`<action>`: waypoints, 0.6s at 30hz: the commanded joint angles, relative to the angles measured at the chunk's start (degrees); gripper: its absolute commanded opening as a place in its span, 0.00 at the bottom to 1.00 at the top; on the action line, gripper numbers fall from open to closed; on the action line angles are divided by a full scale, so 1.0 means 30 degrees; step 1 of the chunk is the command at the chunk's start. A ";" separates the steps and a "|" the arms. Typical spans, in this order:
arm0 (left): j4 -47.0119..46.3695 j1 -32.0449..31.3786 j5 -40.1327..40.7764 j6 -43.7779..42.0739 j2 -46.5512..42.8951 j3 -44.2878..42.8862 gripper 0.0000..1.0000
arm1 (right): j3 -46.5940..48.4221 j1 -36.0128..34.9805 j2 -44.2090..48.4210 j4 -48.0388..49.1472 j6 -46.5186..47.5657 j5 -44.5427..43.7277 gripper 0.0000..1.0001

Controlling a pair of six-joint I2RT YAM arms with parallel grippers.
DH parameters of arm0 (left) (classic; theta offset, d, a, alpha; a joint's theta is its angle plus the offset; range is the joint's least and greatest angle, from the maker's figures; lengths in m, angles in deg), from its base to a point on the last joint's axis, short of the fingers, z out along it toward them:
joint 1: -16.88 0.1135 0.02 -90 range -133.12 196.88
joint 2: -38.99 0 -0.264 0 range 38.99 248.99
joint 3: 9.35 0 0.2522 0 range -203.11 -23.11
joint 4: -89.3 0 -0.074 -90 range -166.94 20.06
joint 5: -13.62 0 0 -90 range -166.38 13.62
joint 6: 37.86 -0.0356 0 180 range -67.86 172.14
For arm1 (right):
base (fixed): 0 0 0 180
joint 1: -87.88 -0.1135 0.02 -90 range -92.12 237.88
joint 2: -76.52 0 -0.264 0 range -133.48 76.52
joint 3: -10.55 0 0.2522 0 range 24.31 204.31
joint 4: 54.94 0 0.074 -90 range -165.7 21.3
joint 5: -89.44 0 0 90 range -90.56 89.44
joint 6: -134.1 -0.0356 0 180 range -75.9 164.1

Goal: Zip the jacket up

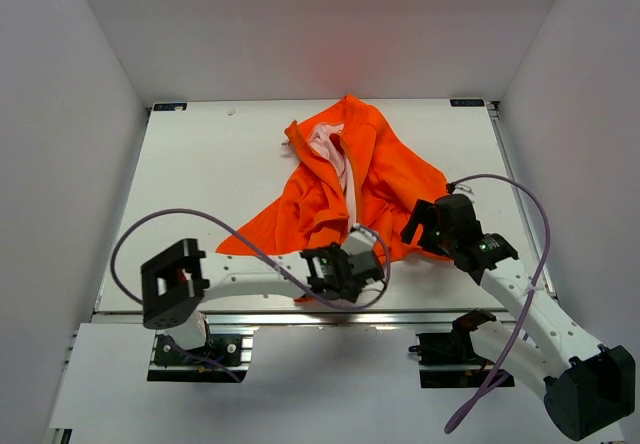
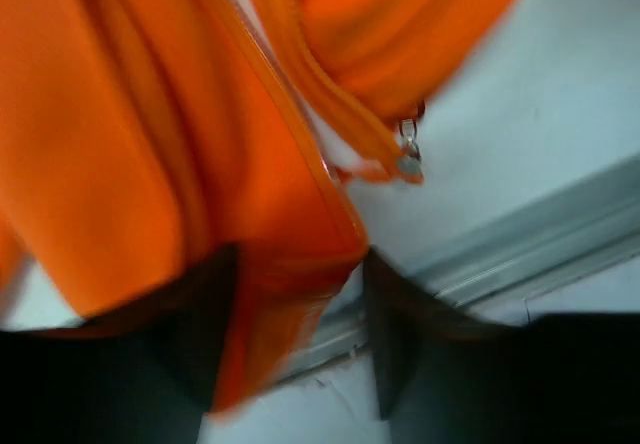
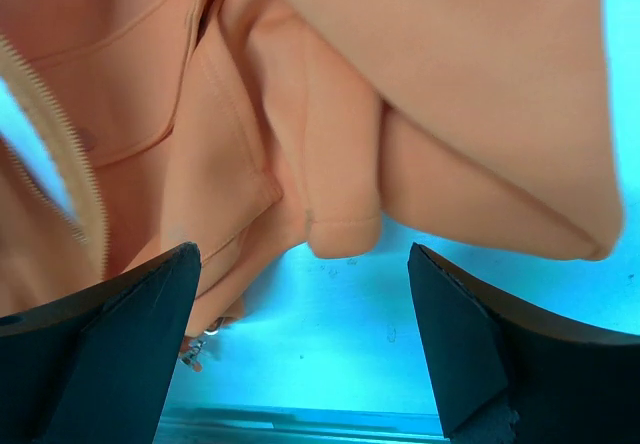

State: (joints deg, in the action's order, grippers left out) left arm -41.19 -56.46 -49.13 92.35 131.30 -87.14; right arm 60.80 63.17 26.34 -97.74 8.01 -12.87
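Top, left-wrist and right-wrist views of one moment. The white table [image 1: 200, 184] carries the crumpled, unzipped orange jacket [image 1: 350, 179], which spreads from the table's centre: collar end toward 12 o'clock, one pointed corner toward 8 o'clock, hem toward 6 o'clock near the front edge. Pale pink lining [image 1: 330, 149] shows in the open front, toward 12 o'clock. The left arm [image 1: 260, 279] lies along the near edge, reaching toward 3 o'clock; the right arm [image 1: 520, 294] reaches in from 5 o'clock. The right gripper [image 3: 302, 251] sits at the jacket's 4 o'clock edge, fingers [image 3: 130, 334] spread wide over a fabric fold, gripping nothing. The left gripper [image 2: 298, 264] is at the hem, fingers [image 2: 215, 334] partly apart with the hem's edge lying between them, unclamped. The metal zipper pull [image 2: 408, 162] hangs at the end of the zipper tape [image 2: 330, 104], beside the left gripper at its 1 o'clock.
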 commanded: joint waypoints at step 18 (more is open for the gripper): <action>-0.3449 0.4867 -0.2958 -0.0161 -0.8914 0.3146 0.98 | 0.0141 -0.0171 -0.0912 0.2500 0.5060 0.7530 0.89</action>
State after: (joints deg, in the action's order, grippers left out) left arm -46.33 -51.39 -52.11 92.37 106.58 -82.68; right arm 58.55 63.30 24.24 -93.84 20.84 3.80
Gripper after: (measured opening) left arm 0.982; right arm 0.895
